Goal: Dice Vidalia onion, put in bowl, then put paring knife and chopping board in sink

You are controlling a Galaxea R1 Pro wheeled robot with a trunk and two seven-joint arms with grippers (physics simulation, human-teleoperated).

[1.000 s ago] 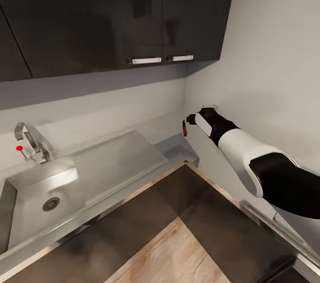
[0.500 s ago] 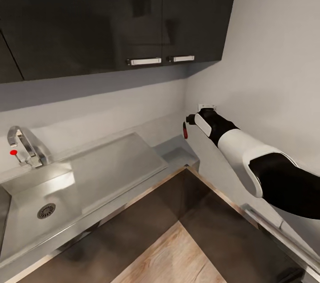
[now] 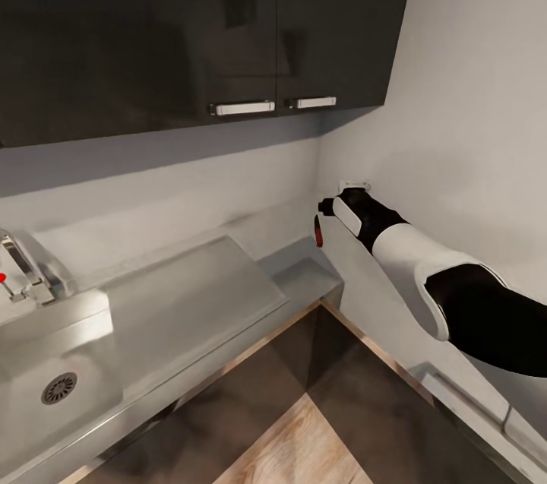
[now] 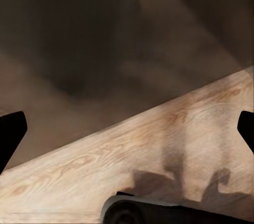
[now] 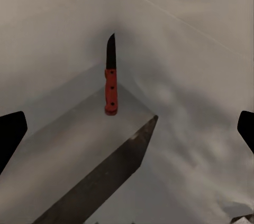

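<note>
right gripper (image 3: 322, 212): jaws spread wide, nothing between them
paring knife (image 5: 110, 83): floating ahead, touching nothing
left gripper (image 4: 127, 123): jaws wide, just floor below

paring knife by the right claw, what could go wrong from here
1. The paring knife hangs beyond the wide-apart fingers of the right claw, neither touching it: it may drop.
2. It is close to the corner walls; a swing could strike them.
3. The sink lies far to the left, a long carry.

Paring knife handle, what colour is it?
Red, with a dark blade; the paring knife shows best in the right wrist view.
</note>
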